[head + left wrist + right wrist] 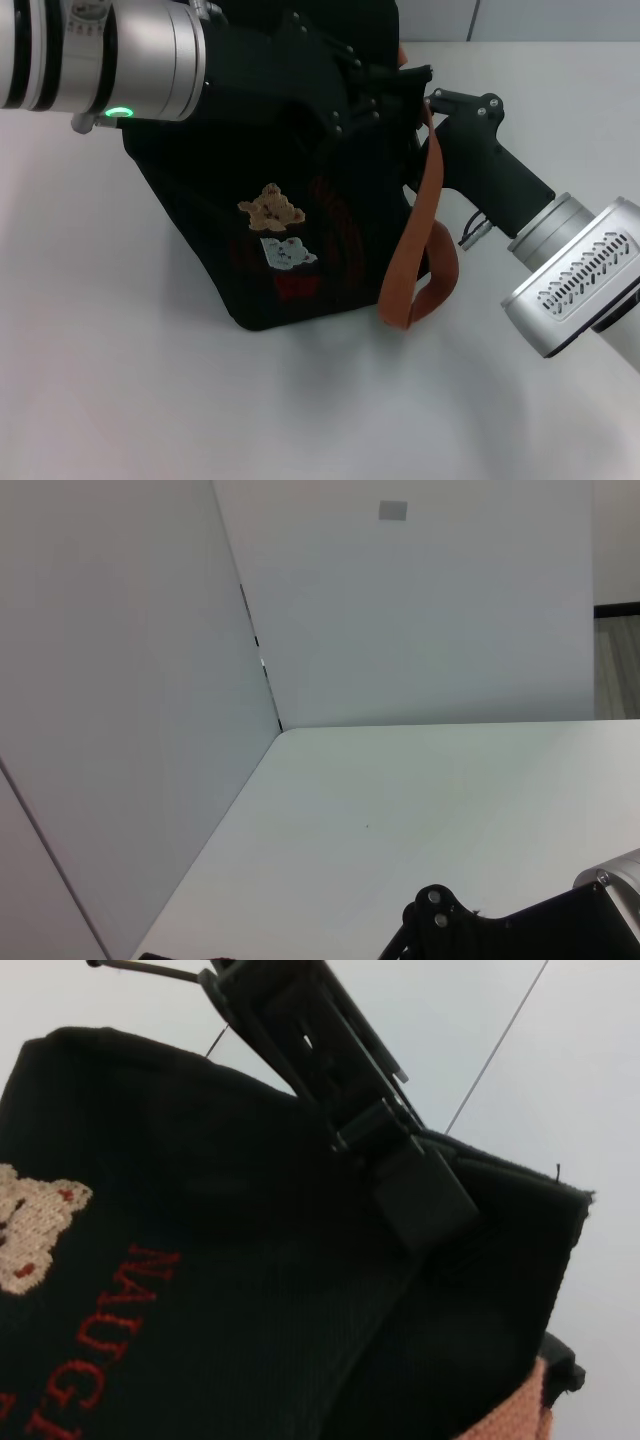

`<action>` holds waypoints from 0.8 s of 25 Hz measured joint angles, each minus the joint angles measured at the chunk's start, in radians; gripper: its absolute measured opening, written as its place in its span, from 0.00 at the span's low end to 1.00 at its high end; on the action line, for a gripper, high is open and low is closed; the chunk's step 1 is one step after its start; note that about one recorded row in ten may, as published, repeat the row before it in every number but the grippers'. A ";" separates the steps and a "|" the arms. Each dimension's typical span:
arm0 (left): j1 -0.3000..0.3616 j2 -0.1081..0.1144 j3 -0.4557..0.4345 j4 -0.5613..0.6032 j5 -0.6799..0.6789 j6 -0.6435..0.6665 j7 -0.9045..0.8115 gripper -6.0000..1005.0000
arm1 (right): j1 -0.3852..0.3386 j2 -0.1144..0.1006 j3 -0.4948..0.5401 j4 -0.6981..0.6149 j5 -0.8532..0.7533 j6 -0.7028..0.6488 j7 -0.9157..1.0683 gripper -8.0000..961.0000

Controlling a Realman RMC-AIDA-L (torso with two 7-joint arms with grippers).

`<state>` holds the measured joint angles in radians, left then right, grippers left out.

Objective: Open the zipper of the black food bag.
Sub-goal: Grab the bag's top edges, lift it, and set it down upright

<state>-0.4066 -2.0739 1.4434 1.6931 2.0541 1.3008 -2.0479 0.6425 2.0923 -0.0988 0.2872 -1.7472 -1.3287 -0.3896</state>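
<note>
Right wrist view: red "NAUG…" on black food bag (200,1290), claw states unclear.

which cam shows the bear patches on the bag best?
Head view. Both bear patches sit unobstructed on the side of the black bag, tan one above white one. Right wrist view catches only part of the tan bear at its edge, beside red lettering. Left wrist view shows only table and walls, no patches.
</note>
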 joint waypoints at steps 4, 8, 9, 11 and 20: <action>-0.001 0.000 0.000 -0.004 0.000 0.000 0.001 0.19 | 0.001 0.000 -0.002 -0.001 -0.002 0.001 0.000 0.19; -0.001 -0.001 0.000 -0.004 0.000 -0.001 0.002 0.19 | 0.001 0.000 -0.003 -0.002 -0.003 0.002 -0.001 0.09; -0.001 -0.001 0.000 -0.004 -0.001 -0.001 0.003 0.19 | 0.001 0.000 -0.003 -0.002 -0.003 0.002 -0.001 0.07; -0.001 -0.002 0.000 -0.004 -0.001 -0.001 0.003 0.19 | -0.001 0.000 -0.003 -0.003 -0.003 0.002 -0.001 0.01; 0.012 0.001 -0.009 -0.004 -0.036 -0.017 0.013 0.19 | -0.002 0.000 -0.004 -0.006 -0.003 0.022 -0.002 0.01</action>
<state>-0.3948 -2.0729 1.4347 1.6886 2.0184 1.2833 -2.0344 0.6403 2.0923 -0.1025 0.2814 -1.7503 -1.3065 -0.3911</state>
